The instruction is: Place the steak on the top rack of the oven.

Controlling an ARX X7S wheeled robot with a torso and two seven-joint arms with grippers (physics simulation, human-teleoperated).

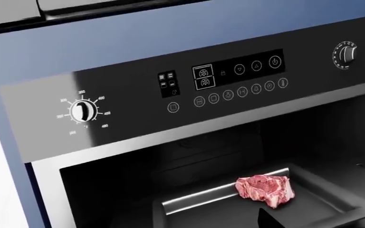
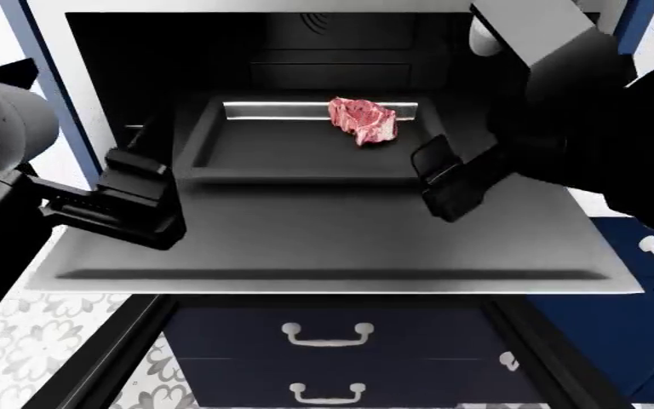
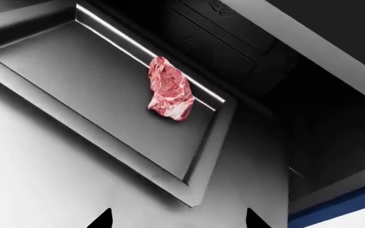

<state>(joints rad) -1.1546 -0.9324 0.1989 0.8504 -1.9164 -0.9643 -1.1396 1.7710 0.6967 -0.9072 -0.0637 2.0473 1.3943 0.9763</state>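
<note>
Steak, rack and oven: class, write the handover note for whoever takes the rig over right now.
Right pincer: open, empty, over the lowered door, near the rack's front right corner.
Left pincer: holds nothing; open or shut cannot be told.
Steak: lying on the top rack, towards its shiny back edge, right of centre.
Oven: door fully down, rack pulled partly out.
Done: steak placed.
Left: probably only pull both arms clear.

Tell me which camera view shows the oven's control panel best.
The left wrist view: the control panel fills it, with the temperature knob, the second knob and the touch buttons readable. The head view and the right wrist view do not show the panel, only the rack with the steak.
</note>
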